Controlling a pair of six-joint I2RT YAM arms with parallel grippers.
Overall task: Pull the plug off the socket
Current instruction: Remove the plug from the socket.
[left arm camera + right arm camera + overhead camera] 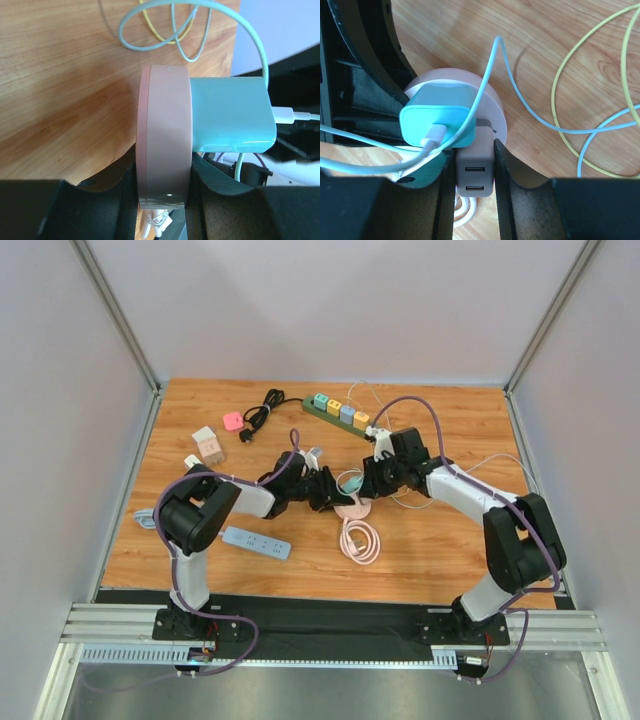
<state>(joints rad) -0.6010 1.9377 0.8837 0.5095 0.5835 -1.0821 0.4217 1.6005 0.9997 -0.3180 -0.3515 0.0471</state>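
My right gripper [473,150] is closed to the width of the beige two-port USB plug [474,175], clamping its flat sides. My left gripper [163,185] pinches the rim of the round pink socket [163,125] that holds the plug. I judge the plug light, rigid and smooth, best gripped close to the socket face and drawn straight out; a teal charger [440,120] crowds it on my left-finger side.

Robotics lab test cell, plain white enclosure walls [330,300], aluminium rail [110,626], wooden tabletop [440,550]
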